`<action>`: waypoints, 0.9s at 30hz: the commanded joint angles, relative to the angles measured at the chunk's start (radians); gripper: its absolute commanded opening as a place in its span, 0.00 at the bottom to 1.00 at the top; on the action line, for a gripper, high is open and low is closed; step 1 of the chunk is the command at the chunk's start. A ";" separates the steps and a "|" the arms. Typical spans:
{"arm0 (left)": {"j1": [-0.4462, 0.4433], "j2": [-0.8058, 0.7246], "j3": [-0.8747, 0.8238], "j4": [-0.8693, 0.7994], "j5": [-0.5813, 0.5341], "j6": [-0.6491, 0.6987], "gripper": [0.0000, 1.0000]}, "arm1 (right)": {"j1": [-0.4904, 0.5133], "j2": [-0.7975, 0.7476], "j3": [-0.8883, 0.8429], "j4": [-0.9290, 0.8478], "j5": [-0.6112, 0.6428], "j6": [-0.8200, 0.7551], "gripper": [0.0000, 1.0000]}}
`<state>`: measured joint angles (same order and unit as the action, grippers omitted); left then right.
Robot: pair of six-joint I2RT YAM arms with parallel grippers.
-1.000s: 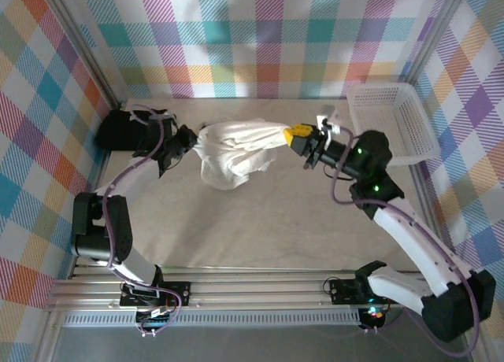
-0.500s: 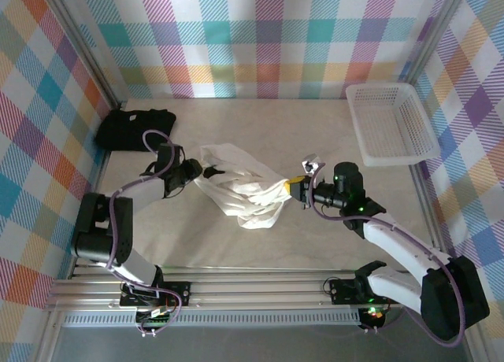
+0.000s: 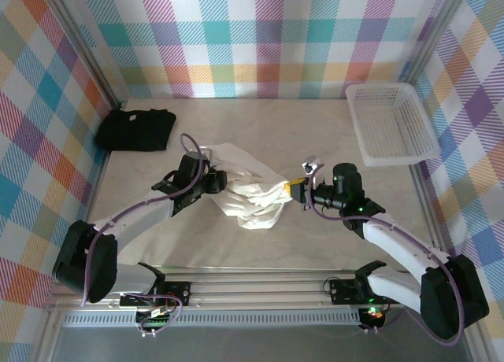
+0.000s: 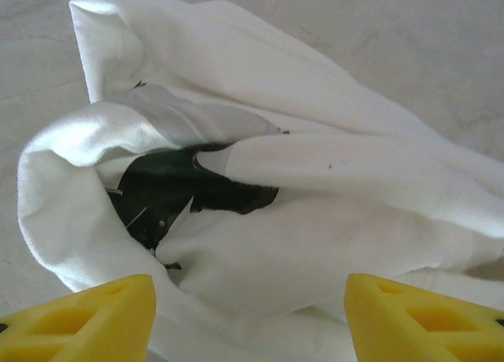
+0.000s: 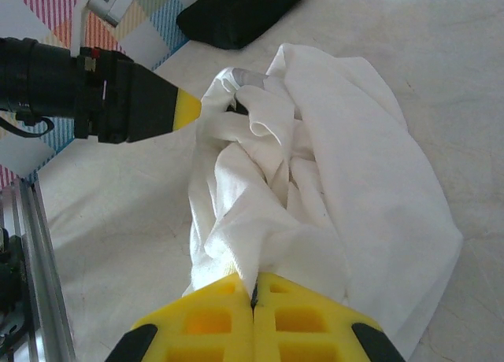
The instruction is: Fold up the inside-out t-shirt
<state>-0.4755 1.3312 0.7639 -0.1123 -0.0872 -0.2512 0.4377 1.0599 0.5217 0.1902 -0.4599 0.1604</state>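
Observation:
The inside-out t-shirt (image 3: 246, 195) lies bunched in a white heap at the middle of the table. My right gripper (image 3: 294, 190) is shut on its right end; in the right wrist view a fold of the t-shirt (image 5: 331, 189) runs into the closed yellow fingers of the gripper (image 5: 253, 299). My left gripper (image 3: 217, 181) is at the heap's left end. In the left wrist view it (image 4: 250, 323) hangs open just over the t-shirt (image 4: 315, 244), its yellow fingertips (image 4: 87, 319) wide apart with nothing pinched. A dark print (image 4: 177, 193) shows among the folds.
A black t-shirt (image 3: 135, 130) lies at the far left by the plaid wall. A white plastic basket (image 3: 391, 123) stands at the far right. Plaid walls close in three sides, and a metal rail (image 3: 252, 295) runs along the near edge.
The shirt came down from hanging stretched between both grippers onto the table, nearer me. My left gripper opened and let go of it. The right gripper stays shut on its end.

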 commanded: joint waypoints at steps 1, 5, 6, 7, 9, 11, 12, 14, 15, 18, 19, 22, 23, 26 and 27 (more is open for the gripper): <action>-0.004 0.016 -0.011 -0.029 0.023 0.066 0.66 | -0.005 0.002 0.040 -0.016 -0.002 -0.018 0.00; -0.003 0.069 0.019 -0.038 0.042 0.090 0.68 | -0.005 0.004 0.043 -0.017 -0.002 -0.013 0.00; -0.004 0.085 0.026 -0.040 0.042 0.095 0.68 | -0.005 0.003 0.043 -0.019 0.001 -0.013 0.00; -0.004 0.101 0.033 -0.041 0.043 0.102 0.68 | -0.005 0.002 0.045 -0.022 0.001 -0.013 0.00; -0.004 0.130 0.052 -0.041 0.040 0.108 0.69 | -0.004 0.001 0.044 -0.023 0.005 -0.013 0.00; -0.004 0.161 0.073 -0.036 0.038 0.110 0.68 | -0.005 0.001 0.046 -0.024 0.006 -0.012 0.00; -0.004 0.177 0.086 -0.031 0.038 0.110 0.67 | -0.004 0.003 0.047 -0.024 0.005 -0.012 0.00; -0.003 0.206 0.114 -0.018 0.044 0.110 0.64 | -0.005 0.006 0.050 -0.025 0.002 -0.012 0.00; -0.004 0.221 0.130 -0.017 0.046 0.110 0.62 | -0.004 0.008 0.051 -0.027 0.002 -0.012 0.00; -0.005 0.259 0.175 -0.015 0.044 0.119 0.59 | -0.005 0.008 0.054 -0.034 0.003 -0.016 0.00; -0.003 0.276 0.192 -0.019 0.042 0.126 0.58 | -0.005 0.007 0.054 -0.037 0.005 -0.017 0.00; -0.003 0.315 0.238 -0.037 0.035 0.140 0.54 | -0.005 0.003 0.054 -0.046 0.006 -0.023 0.00; -0.003 0.323 0.249 -0.041 0.035 0.143 0.54 | -0.005 0.002 0.054 -0.051 0.005 -0.025 0.00; -0.003 0.339 0.272 -0.038 0.036 0.150 0.51 | -0.005 0.002 0.054 -0.054 0.008 -0.028 0.00; -0.003 0.345 0.281 -0.038 0.042 0.150 0.48 | -0.005 0.004 0.054 -0.053 0.010 -0.030 0.00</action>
<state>-0.4755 1.6623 1.0073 -0.1463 -0.0528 -0.1211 0.4377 1.0660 0.5465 0.1509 -0.4522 0.1493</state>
